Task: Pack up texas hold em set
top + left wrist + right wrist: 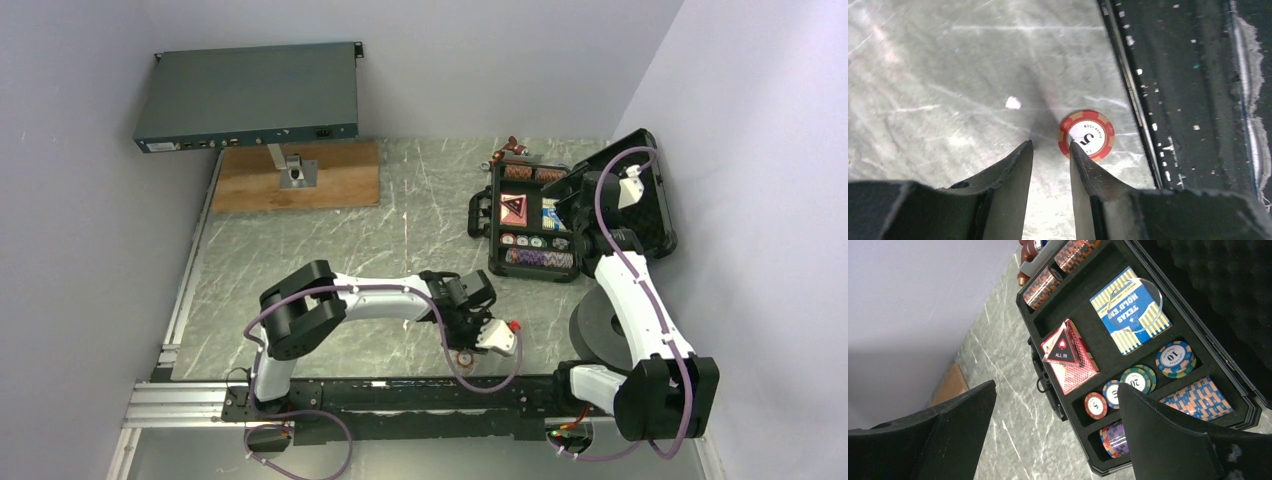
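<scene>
Grey marbled table (400,220) carries the open black briefcase (662,215) at far right, its tray holding card decks (1130,310), a triangle piece (1062,347) and poker chips (1173,357). Right end effector (1055,386) hangs above the tray, spread wide, empty. Left end effector (1050,143) sits low beside the front rail (400,395), narrowly parted, gripping nothing. One red chip (1086,135) lies flat on the table at one fingertip.

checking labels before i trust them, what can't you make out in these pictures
- Left wrist: near edge of the red chip, behind a finger of the left tool; contact unclear.
- Right wrist: the purple chip stack, partly behind a finger of the right tool.
- Top: part of the case, under the right arm.
</scene>
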Controlling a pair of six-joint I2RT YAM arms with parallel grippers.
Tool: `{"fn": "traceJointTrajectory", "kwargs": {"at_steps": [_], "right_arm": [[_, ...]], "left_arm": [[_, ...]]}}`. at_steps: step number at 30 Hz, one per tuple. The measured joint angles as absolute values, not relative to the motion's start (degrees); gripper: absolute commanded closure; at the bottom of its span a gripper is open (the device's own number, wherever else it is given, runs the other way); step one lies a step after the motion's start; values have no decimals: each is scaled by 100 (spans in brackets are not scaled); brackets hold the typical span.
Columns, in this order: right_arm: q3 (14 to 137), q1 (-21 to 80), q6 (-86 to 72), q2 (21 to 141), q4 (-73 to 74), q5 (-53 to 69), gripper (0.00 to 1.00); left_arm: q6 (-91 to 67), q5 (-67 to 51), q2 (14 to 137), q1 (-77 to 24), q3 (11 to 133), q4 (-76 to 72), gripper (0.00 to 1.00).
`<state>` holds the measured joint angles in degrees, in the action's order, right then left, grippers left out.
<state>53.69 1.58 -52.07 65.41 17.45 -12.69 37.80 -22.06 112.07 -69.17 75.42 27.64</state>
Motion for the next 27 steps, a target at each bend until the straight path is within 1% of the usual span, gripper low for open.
{"fn": "traceJointTrajectory", "kwargs": {"at_steps": [5, 7, 9, 10, 11, 12, 16, 21, 25, 27], "right_arm": [[5369, 161, -5210, 6580, 1741, -1216, 6], [5369, 161, -5207, 6593, 1737, -1188, 6], [5369, 163, -5210, 6608, 1728, -1179, 6], [5369, 165, -5210, 6613, 1721, -1168, 6], [5367, 165, -5210, 6615, 1715, -1164, 6], [5365, 165, -5210, 6615, 1702, -1160, 6], [5341, 165, -5207, 6617, 1662, -1157, 6], [5271, 165, -5207, 6615, 1660, -1155, 6], [5227, 165, -5207, 6615, 1662, -1142, 6], [5214, 165, -5207, 6615, 1660, -1142, 6]], "left_arm": [[3559, -2209, 11111, -6659, 7354, 2497, 61], [3476, -2193, 11045, -6628, 7253, 2401, 57], [3356, -2128, 10982, -6613, 7181, 2342, 43], [3280, -2069, 10943, -6611, 7140, 2327, 34], [3162, -1984, 10886, -6608, 7085, 2324, 12], [3024, -1909, 10825, -6606, 7035, 2331, 1], [2394, -1581, 10506, -6608, 6978, 2346, 1], [1485, -934, 10182, -6785, 7083, 2383, 11], [692, -552, 10379, -7000, 7452, 2622, 12], [283, -421, 10554, -7052, 7627, 2716, 15]]}}
